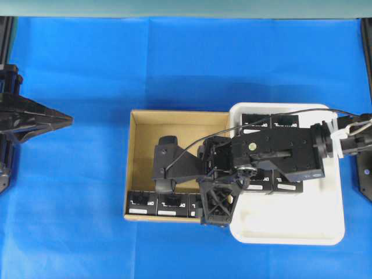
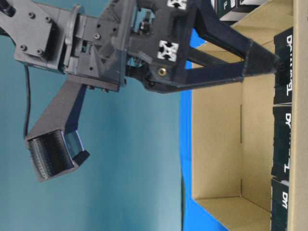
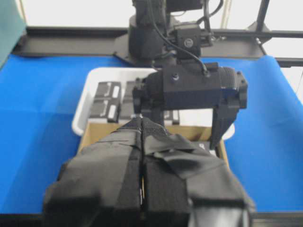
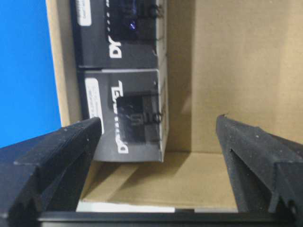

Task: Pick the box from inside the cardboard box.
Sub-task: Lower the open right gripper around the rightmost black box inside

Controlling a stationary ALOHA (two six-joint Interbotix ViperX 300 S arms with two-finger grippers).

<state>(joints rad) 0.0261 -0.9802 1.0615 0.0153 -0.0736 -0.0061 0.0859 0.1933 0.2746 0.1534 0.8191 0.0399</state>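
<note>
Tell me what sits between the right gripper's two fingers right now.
In the right wrist view, the right gripper stands open over bare floor of the cardboard box. One black box lies just inside the left finger, not gripped.

Blue-covered table [image 1: 75,192] is carrying two containers side by side near the middle. Cardboard box [image 1: 142,168], shallow, brown, is sitting flat on the blue w/ its right wall touching the white plastic tray [image 1: 290,229]. Tray is lying directly on the table too, at the box's right. Blue surface is showing round both.
</note>
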